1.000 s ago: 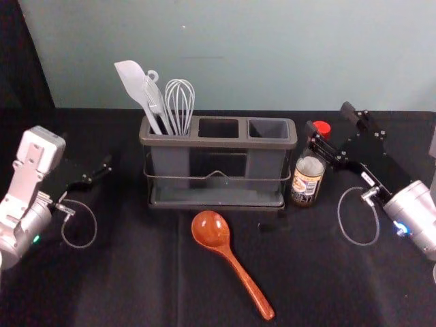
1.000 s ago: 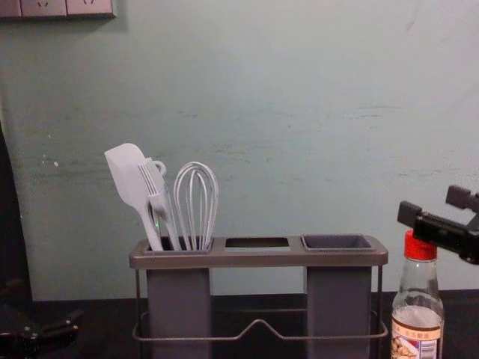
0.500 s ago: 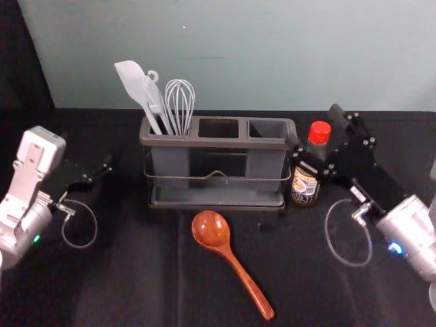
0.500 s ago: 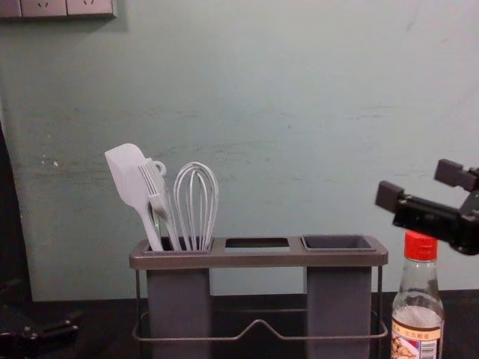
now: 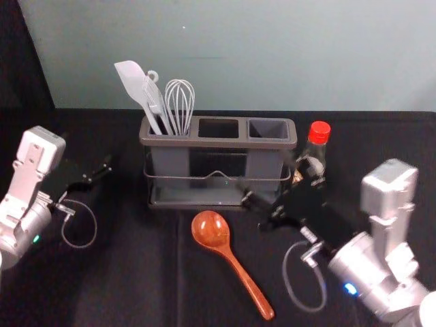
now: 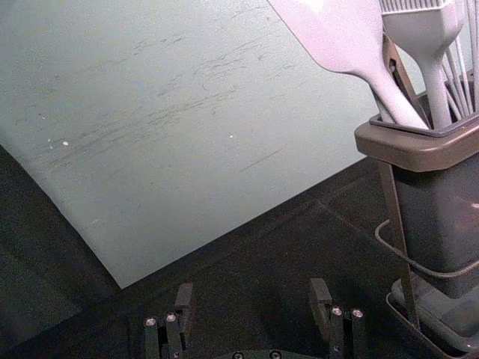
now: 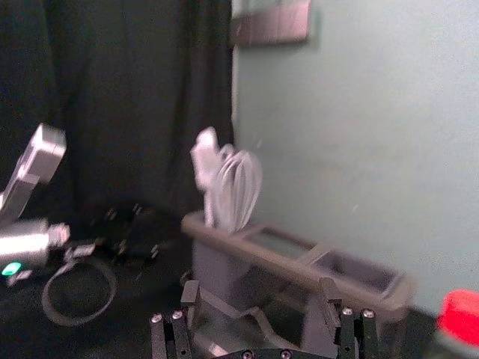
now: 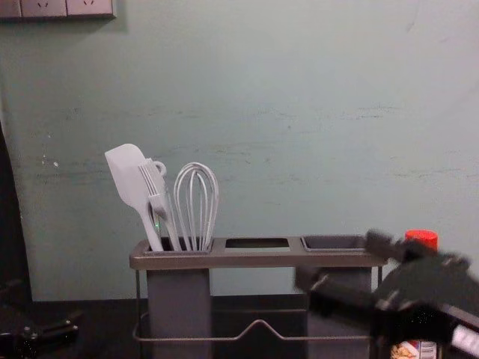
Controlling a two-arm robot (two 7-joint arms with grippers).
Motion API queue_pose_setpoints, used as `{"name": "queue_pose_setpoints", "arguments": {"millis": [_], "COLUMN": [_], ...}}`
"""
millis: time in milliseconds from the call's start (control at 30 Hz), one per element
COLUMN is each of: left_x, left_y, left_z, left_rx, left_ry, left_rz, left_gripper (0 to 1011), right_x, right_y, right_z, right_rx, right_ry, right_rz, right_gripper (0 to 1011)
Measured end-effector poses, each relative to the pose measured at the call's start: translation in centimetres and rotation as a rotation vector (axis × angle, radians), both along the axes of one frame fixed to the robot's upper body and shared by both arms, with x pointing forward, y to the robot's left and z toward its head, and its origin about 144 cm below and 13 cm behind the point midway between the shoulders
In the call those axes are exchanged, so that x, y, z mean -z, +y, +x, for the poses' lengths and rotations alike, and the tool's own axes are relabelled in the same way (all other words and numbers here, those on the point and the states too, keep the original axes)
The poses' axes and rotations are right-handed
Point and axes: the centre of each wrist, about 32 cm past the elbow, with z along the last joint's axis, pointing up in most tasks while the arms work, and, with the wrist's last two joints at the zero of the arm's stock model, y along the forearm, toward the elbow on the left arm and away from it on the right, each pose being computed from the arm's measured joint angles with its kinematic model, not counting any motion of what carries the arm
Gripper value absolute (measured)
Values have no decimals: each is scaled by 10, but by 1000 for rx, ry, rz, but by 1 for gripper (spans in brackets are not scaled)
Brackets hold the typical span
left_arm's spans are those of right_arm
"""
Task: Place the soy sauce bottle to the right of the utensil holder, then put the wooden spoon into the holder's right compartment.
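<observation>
Now right gripper [image 5: 268,178] before holder [image 5: 218,143], left gripper [image 5: 88,154] leftward; head view: spoon [image 5: 212,231].

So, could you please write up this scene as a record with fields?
Container: grey rectangular utensil holder, upright
Left compartment: white spatula, white brush, white looped whisk
Right side: red-capped glass soy sauce bottle, upright
In front: reddish-brown wooden spoon, lying flat
Right gripper: before holder's right end, fingers open, empty
Left gripper: left of holder, fingers open
Remaining: spoon into right compartment
</observation>
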Motion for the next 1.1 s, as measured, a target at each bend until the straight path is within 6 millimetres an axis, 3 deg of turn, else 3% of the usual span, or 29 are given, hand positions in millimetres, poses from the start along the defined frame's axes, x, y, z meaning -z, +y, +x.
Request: {"name": "queue_pose_setpoints", "arguments": {"millis": [433, 1100], "left_x": [0, 0], "left_y": [0, 0], "left_z": [0, 0], "left_rx": [0, 0], "left_ry": [0, 0], "left_rz": [0, 0], "left_gripper": [1000, 1000], "right_x": [16, 20], "right_y": [31, 31], "right_z": [-8, -8], "right_rx": [-34, -39], "right_ry": [147, 154], "right_rz": [-95, -101], "right_gripper": [1003, 1003]}}
